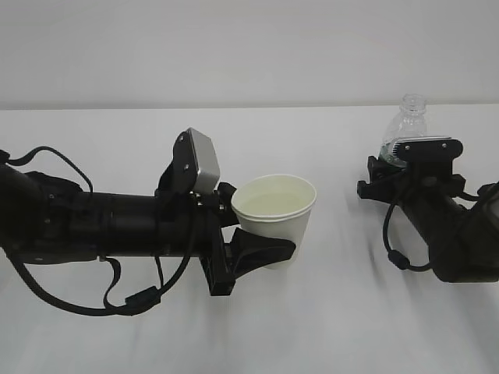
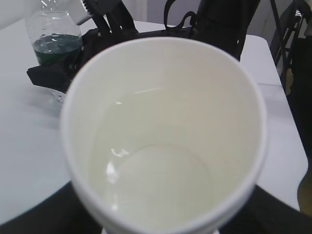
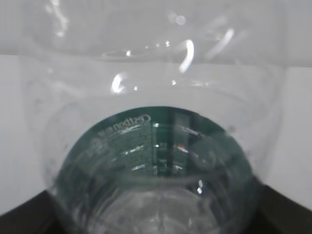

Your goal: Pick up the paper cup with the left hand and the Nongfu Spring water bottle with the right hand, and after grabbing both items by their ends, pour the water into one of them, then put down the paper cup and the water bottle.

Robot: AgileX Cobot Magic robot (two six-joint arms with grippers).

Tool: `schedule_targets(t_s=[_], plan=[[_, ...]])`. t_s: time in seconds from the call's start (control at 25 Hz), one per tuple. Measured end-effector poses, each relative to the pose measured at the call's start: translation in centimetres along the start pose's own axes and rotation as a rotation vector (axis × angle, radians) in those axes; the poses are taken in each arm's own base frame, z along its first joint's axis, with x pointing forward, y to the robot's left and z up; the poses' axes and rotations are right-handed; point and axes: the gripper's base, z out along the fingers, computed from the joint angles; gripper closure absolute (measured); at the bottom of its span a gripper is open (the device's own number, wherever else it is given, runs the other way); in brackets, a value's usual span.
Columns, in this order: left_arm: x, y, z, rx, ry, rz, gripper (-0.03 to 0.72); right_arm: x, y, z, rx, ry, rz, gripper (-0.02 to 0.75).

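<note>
The white paper cup [image 1: 277,210] is held up off the table just right of centre, and my left gripper [image 1: 273,249] is shut on its lower wall from the left side. Clear water [image 2: 156,185] lies in the bottom of the paper cup [image 2: 165,78], whose mouth fills the left wrist view. At the right, the Nongfu Spring water bottle [image 1: 407,125] stands upright and capless between the jaws of my right gripper [image 1: 396,162]. Its green label [image 3: 156,146] fills the right wrist view, with black fingers [image 3: 22,219] at the lower corners. I cannot see whether they press on it.
The white table [image 1: 343,312] runs back to a pale wall. The bottle [image 2: 53,44] and the right arm [image 2: 146,22] stand just beyond the cup in the left wrist view. Black cables hang under both arms.
</note>
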Motion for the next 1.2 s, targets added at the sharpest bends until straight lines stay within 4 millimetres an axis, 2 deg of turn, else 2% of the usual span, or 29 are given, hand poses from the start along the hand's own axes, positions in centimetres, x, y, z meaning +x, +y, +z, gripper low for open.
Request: schedule_targets(t_s=[0.24,0.52,0.76,1.2], plan=[[0.0,0.0,0.0,0.000,0.000,0.000,0.249,0.0,0.0,0.0,-0.001,0.007,0.000,0.190],[0.0,0.0,0.0,0.000,0.000,0.000,0.249,0.1,0.0,0.0,-0.001,0.009,0.000,0.182],[0.0,0.0,0.0,0.000,0.000,0.000,0.250,1.0,-0.2,-1.4,-0.001,0.042,-0.008,0.181],[0.0,0.0,0.0,0.000,0.000,0.000,0.250,-1.2,-0.2,-3.4,-0.037,0.010,-0.022,0.178]])
